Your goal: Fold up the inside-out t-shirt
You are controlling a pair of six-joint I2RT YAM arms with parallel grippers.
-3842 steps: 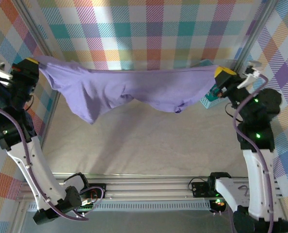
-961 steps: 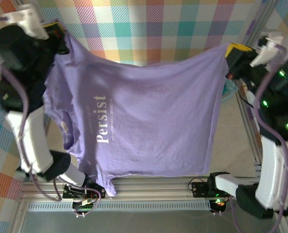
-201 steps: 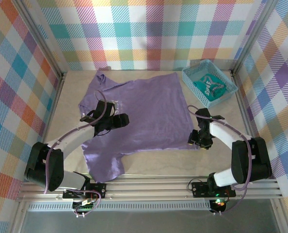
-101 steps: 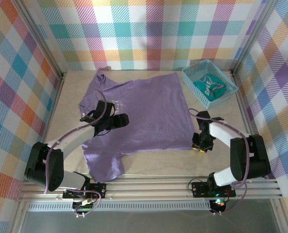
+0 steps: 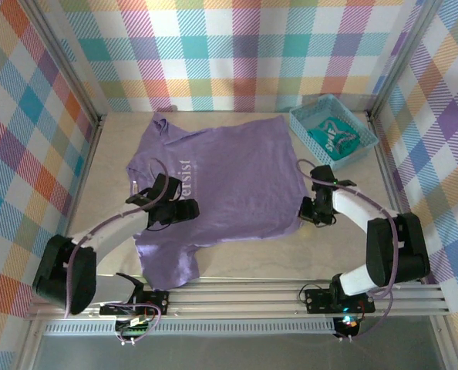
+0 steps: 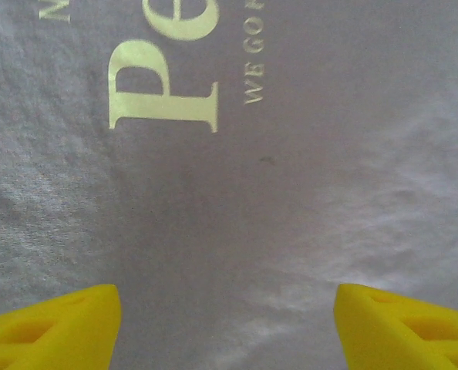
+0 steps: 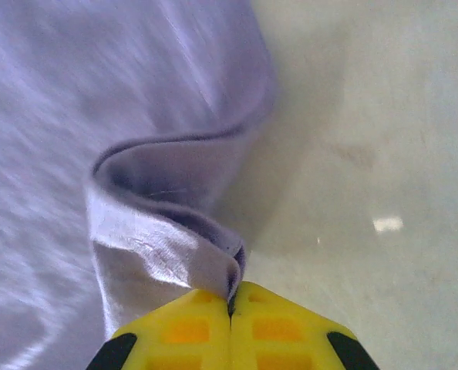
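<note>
Right pincer (image 7: pixel 230 299) just snapped shut, pinching the lavender-purple cotton t-shirt (image 5: pixel 237 181) by its frame-right edge; left pincer (image 6: pixel 227 308) hangs spread over the white print (image 6: pixel 163 85). Fold's starting, I'd guess.

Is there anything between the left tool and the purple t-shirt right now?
Nothing visible. The left tool hangs open directly over the t-shirt, with only printed fabric below it. The right tool is shut on the shirt's edge.

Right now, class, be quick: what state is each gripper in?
Left gripper: open over the lavender t-shirt, holding nothing.
Right gripper: closed, pinching the lavender t-shirt's edge.
</note>
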